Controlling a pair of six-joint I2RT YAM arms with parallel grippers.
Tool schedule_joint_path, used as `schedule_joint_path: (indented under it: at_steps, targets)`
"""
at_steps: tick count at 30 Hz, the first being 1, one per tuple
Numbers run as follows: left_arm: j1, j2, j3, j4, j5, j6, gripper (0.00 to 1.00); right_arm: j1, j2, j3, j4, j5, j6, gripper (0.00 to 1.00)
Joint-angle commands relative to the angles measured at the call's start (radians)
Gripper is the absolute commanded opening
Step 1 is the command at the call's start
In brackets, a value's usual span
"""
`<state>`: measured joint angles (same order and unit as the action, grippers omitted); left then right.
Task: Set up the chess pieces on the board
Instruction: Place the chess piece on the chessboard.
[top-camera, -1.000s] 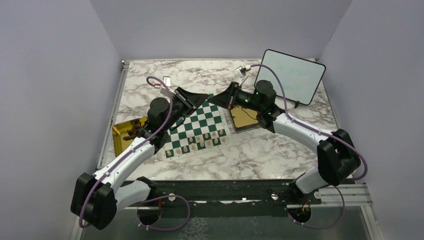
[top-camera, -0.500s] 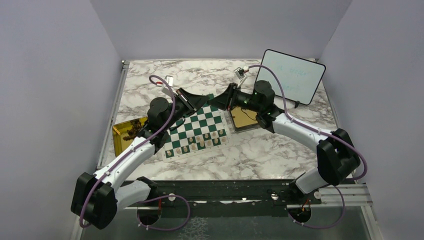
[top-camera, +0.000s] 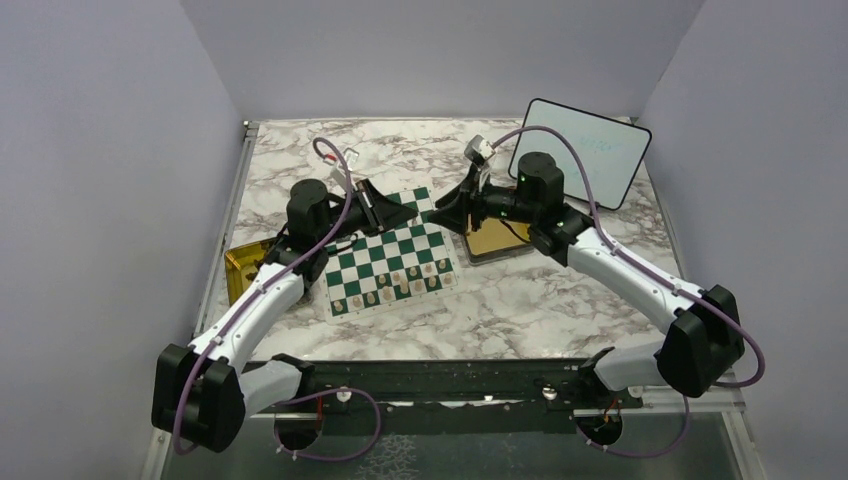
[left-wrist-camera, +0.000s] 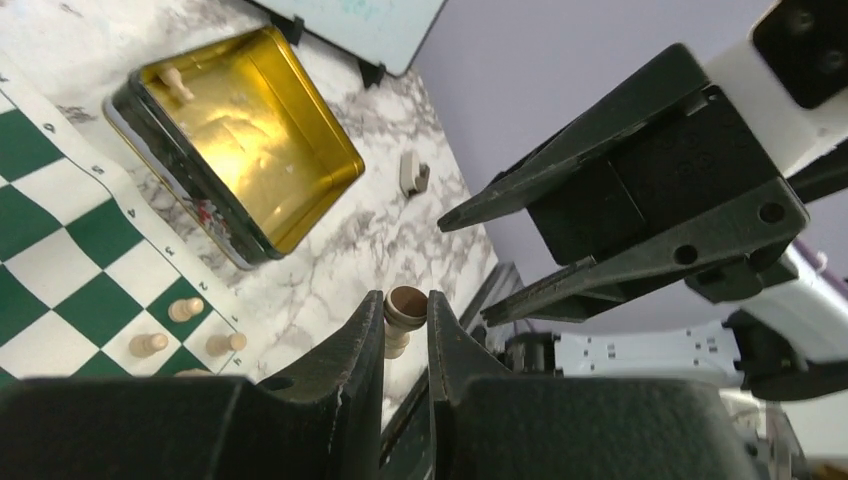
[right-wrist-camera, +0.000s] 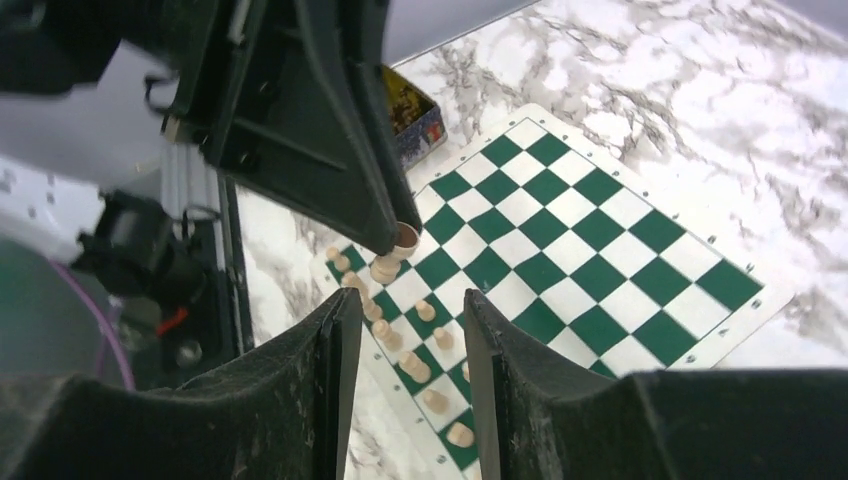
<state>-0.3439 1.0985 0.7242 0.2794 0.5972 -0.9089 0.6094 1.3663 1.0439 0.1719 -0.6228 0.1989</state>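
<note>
The green-and-white board (top-camera: 391, 256) lies mid-table, with cream chess pieces (top-camera: 395, 283) standing in its two near rows. My left gripper (top-camera: 407, 209) hangs over the board's far edge, shut on a cream chess piece (left-wrist-camera: 404, 314). That held piece also shows in the right wrist view (right-wrist-camera: 392, 253). My right gripper (top-camera: 448, 207) is open and empty, its tips facing the left gripper over the board's far right corner. In the right wrist view the right gripper (right-wrist-camera: 408, 300) looks down on the board (right-wrist-camera: 560, 215) and its rows of pieces (right-wrist-camera: 418, 366).
A gold tin (top-camera: 494, 237) lies right of the board with one cream piece (left-wrist-camera: 175, 80) inside. Another gold tin (top-camera: 248, 270) with dark pieces lies left of it. A framed whiteboard (top-camera: 582, 151) stands at the back right. A small white object (left-wrist-camera: 412, 172) lies on the marble.
The left arm turned a little with its gripper still near the board's far edge. The right arm pulled back to the right and its wrist tipped upward.
</note>
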Motion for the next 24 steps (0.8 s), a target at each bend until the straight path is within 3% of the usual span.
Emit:
schedule_joint_path:
  at_steps: [1,5,9,17,24]
  targets:
    - [0.012,0.047,0.127,-0.209,0.228,0.179,0.00,0.008,-0.004,0.017,-0.139,-0.200,-0.426,0.48]
    - [0.014,0.068,0.146,-0.239,0.297,0.161,0.00,0.007,-0.034,-0.069,-0.008,-0.142,-0.548,0.50]
    - [0.014,0.073,0.124,-0.181,0.336,0.089,0.00,0.010,-0.045,-0.098,-0.005,-0.181,-0.728,0.59]
    - [0.014,0.072,0.115,-0.132,0.344,0.011,0.00,0.034,-0.057,-0.160,0.130,-0.180,-0.738,0.79]
    - [0.016,0.072,0.110,-0.162,0.310,-0.037,0.00,0.062,-0.076,-0.223,0.280,-0.161,-0.691,0.73]
